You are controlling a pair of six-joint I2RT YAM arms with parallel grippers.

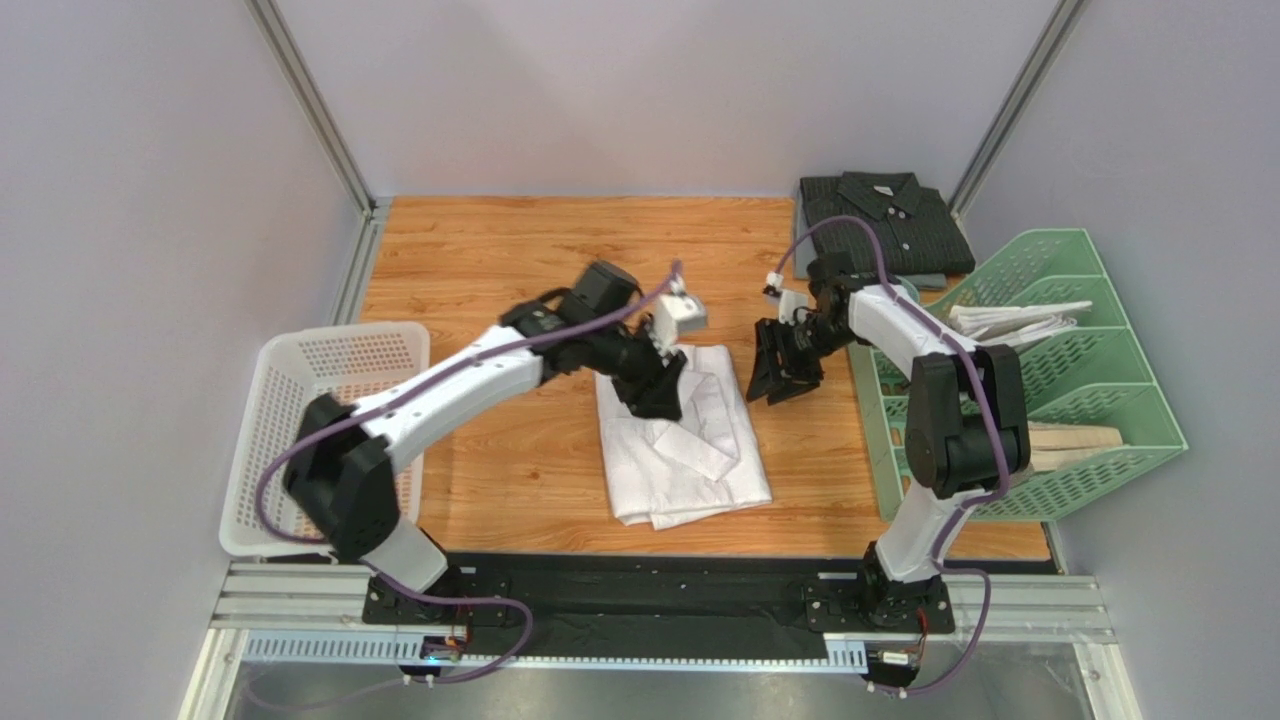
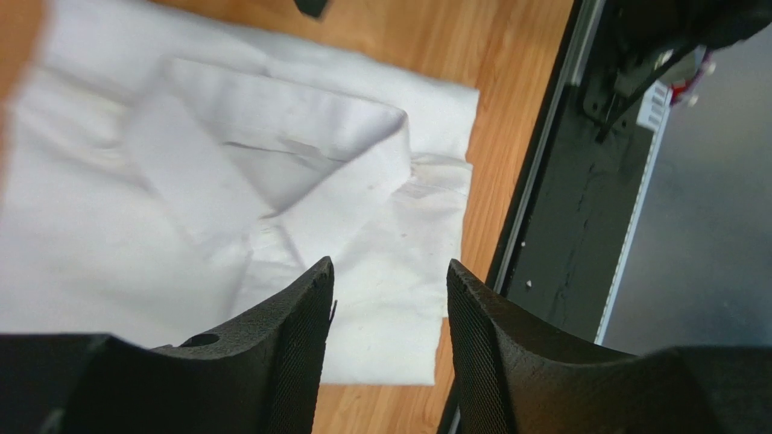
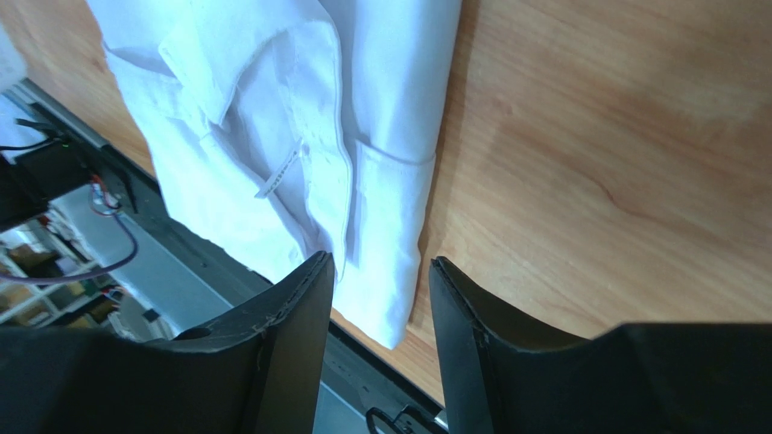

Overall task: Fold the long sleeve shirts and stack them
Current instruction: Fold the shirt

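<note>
Count: three long sleeve shirts, one white, one dark and one grey under the dark one; one basket; one file rack; two arms, each with one gripper
White mesh basket (image 1: 323,435): at the left edge of the wooden table (image 1: 496,270), beside the left arm, well apart from all the shirts
Left gripper (image 1: 657,387): over the far part of the white shirt; in the left wrist view its two fingers stand apart with nothing between them, and the cloth lies below
White shirt (image 1: 684,450): folded to a rough rectangle, flat on the table near the middle, between the two arms; its long axis runs from far to near, and the near end leans a little to the right; which end has the collar, I cannot tell
Right gripper (image 1: 781,368): just right of the far right edge of the white shirt, over bare wood; the fingers are spread and hold nothing
Dark shirt (image 1: 879,225): folded, in the far right corner of the table; collar toward the back wall; its long axis runs left to right; its right edge is beside the rack
Green file rack (image 1: 1052,375): on the right side of the table, with white papers (image 1: 1014,320) in one compartment
</note>
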